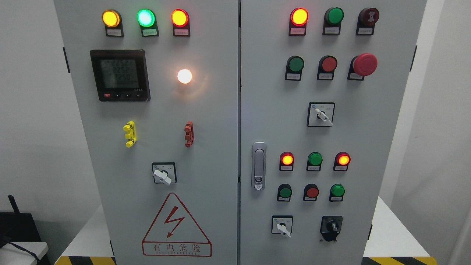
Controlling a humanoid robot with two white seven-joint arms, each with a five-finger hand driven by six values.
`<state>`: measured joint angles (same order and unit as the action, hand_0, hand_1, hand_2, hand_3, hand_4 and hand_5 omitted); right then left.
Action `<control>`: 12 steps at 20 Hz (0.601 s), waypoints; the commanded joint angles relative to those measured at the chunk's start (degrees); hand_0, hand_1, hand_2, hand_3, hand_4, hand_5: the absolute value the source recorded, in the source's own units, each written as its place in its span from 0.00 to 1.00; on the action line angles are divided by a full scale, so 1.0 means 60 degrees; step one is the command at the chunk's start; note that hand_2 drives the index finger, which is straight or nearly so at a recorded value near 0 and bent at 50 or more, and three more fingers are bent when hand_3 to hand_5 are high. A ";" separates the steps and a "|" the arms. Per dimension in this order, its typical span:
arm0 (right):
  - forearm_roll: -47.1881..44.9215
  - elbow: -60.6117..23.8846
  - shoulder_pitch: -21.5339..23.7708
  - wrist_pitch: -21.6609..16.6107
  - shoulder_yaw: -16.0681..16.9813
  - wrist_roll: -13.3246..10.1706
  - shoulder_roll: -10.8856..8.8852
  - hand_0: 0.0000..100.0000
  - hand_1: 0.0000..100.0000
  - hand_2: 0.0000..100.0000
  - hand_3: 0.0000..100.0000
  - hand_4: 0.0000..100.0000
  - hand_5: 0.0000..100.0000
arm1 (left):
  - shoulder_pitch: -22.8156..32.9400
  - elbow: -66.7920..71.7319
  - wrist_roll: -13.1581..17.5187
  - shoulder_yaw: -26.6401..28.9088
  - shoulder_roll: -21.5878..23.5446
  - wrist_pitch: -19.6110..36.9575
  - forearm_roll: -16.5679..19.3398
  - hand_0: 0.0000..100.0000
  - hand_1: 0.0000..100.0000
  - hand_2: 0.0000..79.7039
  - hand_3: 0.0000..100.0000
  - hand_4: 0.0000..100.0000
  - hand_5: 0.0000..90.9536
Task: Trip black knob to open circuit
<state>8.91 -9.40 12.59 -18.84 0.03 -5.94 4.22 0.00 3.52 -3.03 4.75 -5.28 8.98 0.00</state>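
grey steel cabinet (220,147) filled the view, two doors wide. the black knob (332,227) sat low on the right door, handle upright, just right of a white selector switch (282,225) and below a green button (337,190). neither hand showed, so its fingers' state could not be told; nothing blocked the knob.

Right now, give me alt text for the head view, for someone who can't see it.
A grey two-door electrical cabinet fills the view, with no robot hand in sight. The black knob sits at the right door's lower right, beside a white selector switch. Lit indicator lamps, pushbuttons, a red mushroom button and a meter sit above.
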 commanded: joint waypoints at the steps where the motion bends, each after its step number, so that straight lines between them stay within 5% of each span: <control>1: -0.0006 -0.0001 -0.0047 0.0006 -0.0063 -0.0006 -0.0029 0.23 0.27 0.00 0.03 0.12 0.23 | -0.0073 0.0000 -0.0007 0.0000 0.0001 -0.0003 0.0322 0.12 0.39 0.00 0.00 0.00 0.00; 12: -0.0050 -0.1007 0.0229 0.0006 -0.0048 -0.0006 -0.0263 0.23 0.28 0.00 0.04 0.13 0.23 | -0.0073 0.0000 -0.0007 0.0000 0.0001 -0.0003 0.0322 0.12 0.39 0.00 0.00 0.00 0.00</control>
<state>8.68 -10.13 12.46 -18.83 0.01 -5.93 3.80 0.00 3.52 -3.03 4.75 -5.28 8.98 0.00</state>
